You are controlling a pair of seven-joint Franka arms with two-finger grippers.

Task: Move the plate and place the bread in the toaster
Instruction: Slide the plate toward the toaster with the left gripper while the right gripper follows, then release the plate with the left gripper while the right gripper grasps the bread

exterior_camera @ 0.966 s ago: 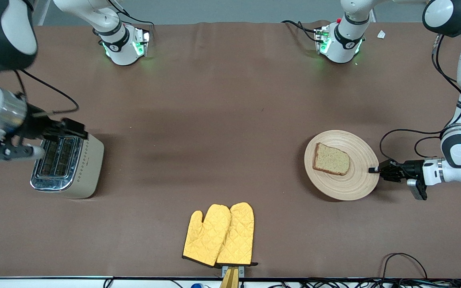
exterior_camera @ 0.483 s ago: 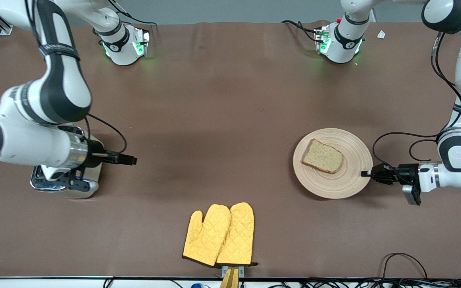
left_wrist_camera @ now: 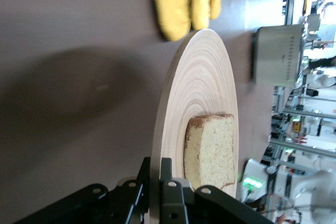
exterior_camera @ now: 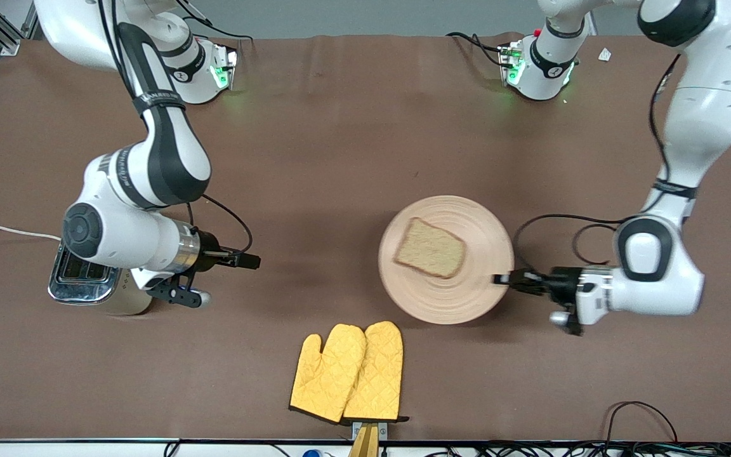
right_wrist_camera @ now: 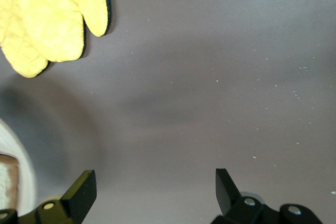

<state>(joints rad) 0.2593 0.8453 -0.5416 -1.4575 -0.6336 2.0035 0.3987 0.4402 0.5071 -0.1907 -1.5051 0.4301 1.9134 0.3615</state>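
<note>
brown cloth covers the counter (exterior_camera: 340, 158). my left claw (exterior_camera: 502, 279) is clamped on the rim of the plate (exterior_camera: 460, 295), at the edge toward my left arm's end. the bread (exterior_camera: 430, 247) lies on that plate. my right claw (exterior_camera: 248, 260) hangs with its fingers spread apart over bare cloth beside the toaster (exterior_camera: 86, 285), which stands at my right arm's end. two yellow mitts (exterior_camera: 348, 373) lie nearer the front camera than the plate.

A pair of yellow quilted oven mitts (exterior_camera: 347, 372) lies on the brown table (exterior_camera: 340, 146), near the front camera.
</note>
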